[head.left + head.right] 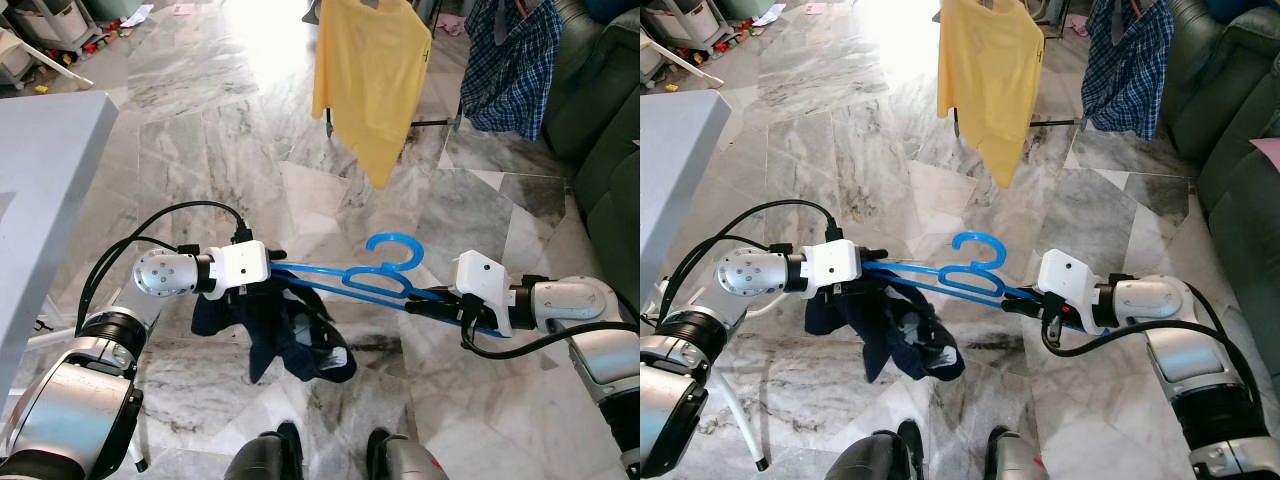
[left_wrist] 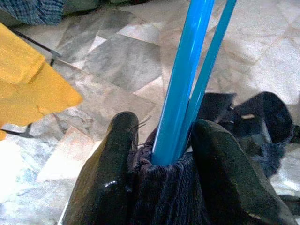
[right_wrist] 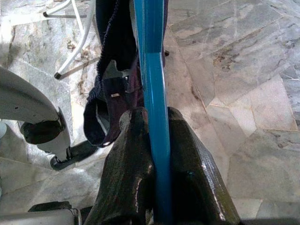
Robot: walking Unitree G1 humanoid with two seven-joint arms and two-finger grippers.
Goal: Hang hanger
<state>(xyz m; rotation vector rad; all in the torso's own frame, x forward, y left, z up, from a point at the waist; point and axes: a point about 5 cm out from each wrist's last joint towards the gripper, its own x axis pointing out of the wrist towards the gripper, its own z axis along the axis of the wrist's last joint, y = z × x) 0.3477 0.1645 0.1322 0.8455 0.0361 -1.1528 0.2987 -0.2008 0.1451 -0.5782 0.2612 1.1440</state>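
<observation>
A: Blue plastic, was it? Where did the hanger (image 1: 375, 280) sit?

B: Yes, blue. It was held flat above the marble floor (image 1: 200, 130), between the two grippers, with its hook curling up and away from the robot. The left gripper (image 1: 275, 268) had one end and the right gripper (image 1: 432, 303) the other.

A: How were the claws set on it?

B: In the left wrist view the fingers (image 2: 110, 173) were closed on the end where the two blue bars meet, with a fold of the dark navy garment (image 1: 290, 335) pinched in alongside. In the right wrist view the right fingers (image 3: 133, 173) were clamped tight on a single bar of the hanger, no gap showing.

A: And the garment?

B: It drooped from the hanger's left end, bunched below the left gripper and hanging toward the floor.

A: What lay beyond the hanger?

B: Well beyond the hook, a yellow shirt (image 1: 372, 75) hung, and to its right a blue checked shirt (image 1: 512, 65). A dark green sofa (image 1: 600, 130) stood farther right of the hanger. Left of it was the corner of a pale grey table (image 1: 45, 170).
</observation>
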